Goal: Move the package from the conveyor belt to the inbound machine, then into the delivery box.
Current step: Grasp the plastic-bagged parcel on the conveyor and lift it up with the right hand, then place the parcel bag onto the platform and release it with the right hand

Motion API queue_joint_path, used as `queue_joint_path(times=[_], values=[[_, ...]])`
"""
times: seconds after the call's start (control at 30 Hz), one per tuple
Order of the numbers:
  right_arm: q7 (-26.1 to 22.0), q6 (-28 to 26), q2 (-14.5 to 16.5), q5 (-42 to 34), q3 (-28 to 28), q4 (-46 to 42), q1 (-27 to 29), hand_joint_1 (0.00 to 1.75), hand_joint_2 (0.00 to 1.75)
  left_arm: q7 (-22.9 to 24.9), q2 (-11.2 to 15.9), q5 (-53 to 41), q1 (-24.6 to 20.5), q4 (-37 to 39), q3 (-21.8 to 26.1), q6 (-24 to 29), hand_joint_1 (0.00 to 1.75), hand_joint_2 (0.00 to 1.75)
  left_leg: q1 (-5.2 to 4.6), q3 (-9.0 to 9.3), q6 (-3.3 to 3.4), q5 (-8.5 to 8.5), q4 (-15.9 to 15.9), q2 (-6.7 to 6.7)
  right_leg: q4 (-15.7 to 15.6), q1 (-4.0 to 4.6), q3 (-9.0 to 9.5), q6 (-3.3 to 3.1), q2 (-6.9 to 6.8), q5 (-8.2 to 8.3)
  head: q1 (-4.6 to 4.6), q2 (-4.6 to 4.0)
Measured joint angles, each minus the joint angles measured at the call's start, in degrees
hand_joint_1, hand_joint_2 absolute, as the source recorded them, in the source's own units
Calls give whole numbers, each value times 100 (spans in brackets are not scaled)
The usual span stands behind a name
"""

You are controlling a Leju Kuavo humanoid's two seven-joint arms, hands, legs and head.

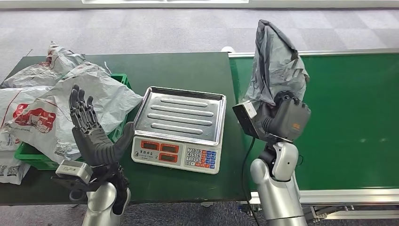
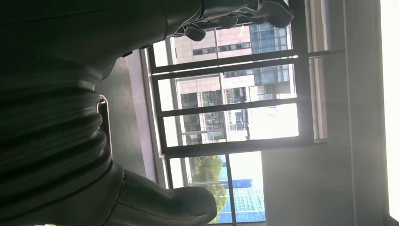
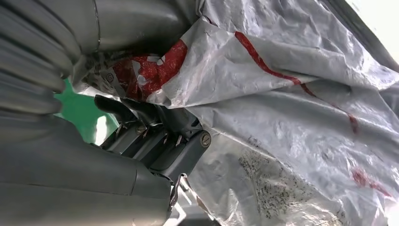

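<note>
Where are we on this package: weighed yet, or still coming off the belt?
Pickup looks done: the right hand holds the grey package up above the conveyor belt. The scale's tray is bare, so weighing is still to come, then the green box. The left hand is open.

We see grey carpet [image 1: 141, 28] beyond the table [image 1: 188, 70], and a window [image 2: 226, 108] facing buildings [image 2: 235, 42].

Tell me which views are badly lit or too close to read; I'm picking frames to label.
Head view: even light, sharp, the package in the right robot hand reads clearly. Left wrist view: strongly backlit by bright windows, the left robot hand nearly a silhouette. Right wrist view: very close, the near robot hand soft.
</note>
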Motion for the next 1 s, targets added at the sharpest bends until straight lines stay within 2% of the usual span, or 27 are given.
queue_joint_path(times=[0.03, 0.13, 0.17, 0.27, 0.37, 0.47, 0.63, 0.77, 0.97, 1.0], values=[[-73, -81, 5, -22, 14, -223, 75, 175, 175, -16, -1, 13, -20, 40, -1, 0, 0, 175, 0, 0, 0, 0, 0, 0, 0, 0, 0, 1, -1, -1, 0, 0], [-1108, -373, 132, -512, 44, -1083, 302, 175, 175, -77, -9, 75, -158, 265, -28, -5, 0, 175, 1, 2, 0, 0, -1, 3, 0, 1, 2, 2, 0, -1, -1, 0], [-1537, -394, 192, -762, 52, -1192, 306, 175, 175, -98, -15, 102, -206, 344, -50, -13, 0, 175, 2, 2, -1, 1, -1, 3, 0, 2, 3, 2, 1, -1, -1, 0], [-2140, -362, 289, -1324, 164, -1155, 168, 175, 175, -172, -41, 180, -304, 564, -130, -36, 0, 175, 2, -1, -1, 2, -3, 3, 1, 3, 7, 3, -3, 0, -1, 0], [-2327, -216, 325, -1914, 490, -657, -388, 175, 175, -252, -80, 346, -498, 863, -180, -16, 0, 175, 2, -3, -2, 6, -3, 10, 2, 2, 4, 4, 9, 9, 0, 0], [-2424, -107, 401, -2416, 864, 257, -1154, 175, 175, -300, -128, 636, -661, 1110, -190, 130, 0, 175, 2, 5, 0, 17, -3, 17, 2, 2, 4, 5, 20, 19, -1, 0], [-2554, -88, 537, -3053, 1177, 1666, -2008, 175, 175, -332, -135, 962, -685, 1121, -167, 374, 0, 175, 4, -7, 3, 33, -3, -9, 3, 4, 4, 7, -7, 21, -1, 0], [-2556, -144, 593, -3180, 1370, 2289, -2364, 175, 175, -334, -131, 983, -684, 1081, -141, 404, 0, 175, 3, -11, 3, 33, -3, -13, 3, 4, 2, 8, -8, 20, -1, 0], [-2462, -297, 622, -3420, 1701, 2811, -2549, 175, 175, -338, -93, 1000, -662, 984, -16, 452, 0, 175, 3, -14, 3, 32, -3, -16, 2, 3, -1, 9, -9, 19, -1, 0], [-2462, -314, 623, -3439, 1740, 2874, -2564, 139, 175, -338, -86, 1000, -656, 970, -3, 452, 0, 175, 3, -13, 3, 32, -3, -16, 2, 3, -1, 9, -9, 19, -2, 0]])
